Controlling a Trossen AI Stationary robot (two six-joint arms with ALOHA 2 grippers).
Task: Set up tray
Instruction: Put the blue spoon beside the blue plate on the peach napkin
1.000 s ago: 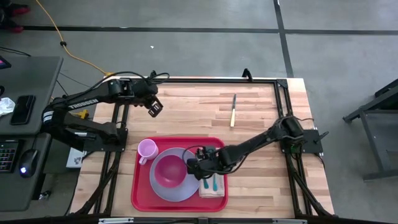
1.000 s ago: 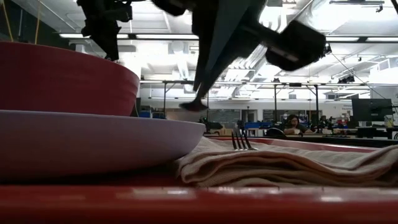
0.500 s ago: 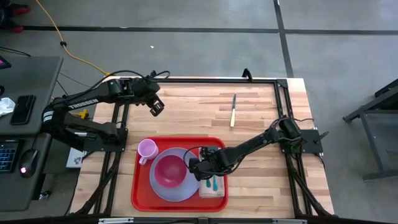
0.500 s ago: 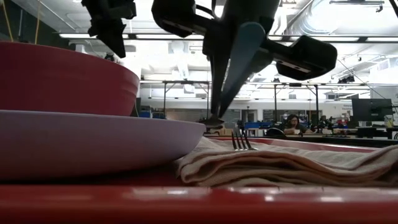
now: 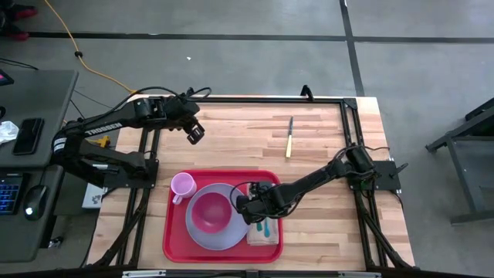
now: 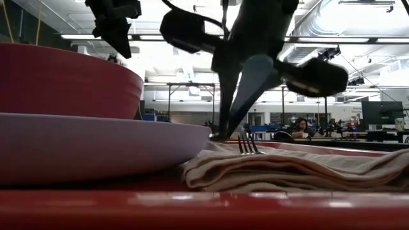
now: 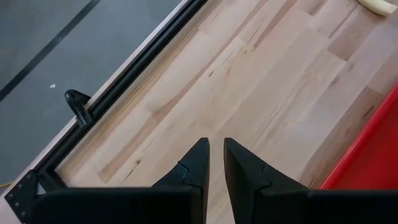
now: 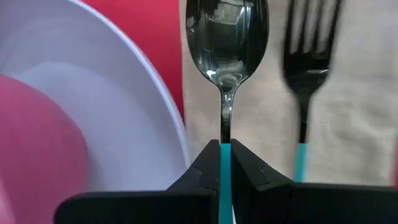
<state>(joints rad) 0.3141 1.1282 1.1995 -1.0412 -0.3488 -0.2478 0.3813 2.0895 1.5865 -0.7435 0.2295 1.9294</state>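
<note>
High view: large flat red plastic rectangular tray (image 5: 171, 232) with rounded corners and low rim, lying at the near middle of the light wooden plank bench (image 5: 324, 131). On it a round lilac plate (image 5: 207, 232) bearing a magenta bowl (image 5: 210, 211), a small pink cup (image 5: 182, 185), a folded beige cloth napkin (image 5: 262, 236) with a teal-handled fork (image 8: 305, 93). Right tool (image 5: 252, 207) clamped on a teal-handled metal spoon (image 8: 226, 37) over the napkin. Left tool (image 5: 193, 133) above bare bench, fingers nearly together, holding nothing. Yellow-handled knife (image 5: 289, 137) far side. Grey concrete floor (image 5: 231, 54) around.
</note>
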